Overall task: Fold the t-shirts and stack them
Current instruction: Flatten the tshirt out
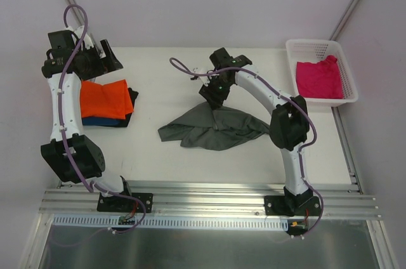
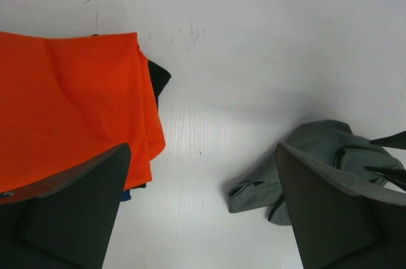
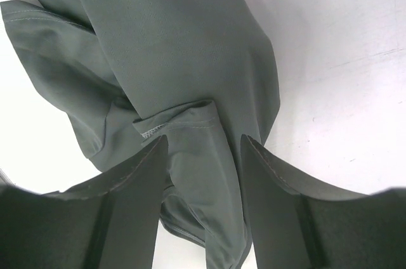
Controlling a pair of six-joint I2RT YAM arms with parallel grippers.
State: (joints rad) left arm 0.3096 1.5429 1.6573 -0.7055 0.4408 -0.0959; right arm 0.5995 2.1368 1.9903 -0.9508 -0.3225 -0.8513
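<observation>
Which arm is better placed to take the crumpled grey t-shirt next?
Right. The right tool straddles a fold of the grey t-shirt; the left tool hangs open by the orange t-shirt, well away.

1. The table [image 1: 190, 155] is plain white, with faint grey scuff marks in the left wrist view.
2. The crumpled t-shirt [image 1: 216, 126] at the table's centre is plain dark grey with matching stitching.
3. At the left edge, the top t-shirt [image 1: 104, 99] is plain bright orange. A blue t-shirt [image 1: 101, 121] and some black cloth [image 1: 132, 96] show beneath it.
4. The basket [image 1: 311, 45] at the far right corner is white mesh.
5. The t-shirt in the basket [image 1: 320, 77] is plain magenta pink.
6. Both arms [image 1: 260, 88] are white with black joints and carry purple cables [image 1: 60, 91].
7. The left end effector [image 2: 203, 150] has matt black fingers [image 2: 76, 212].
8. The right end effector [image 3: 203, 145] has the same matt black fingers [image 3: 120, 218].
</observation>
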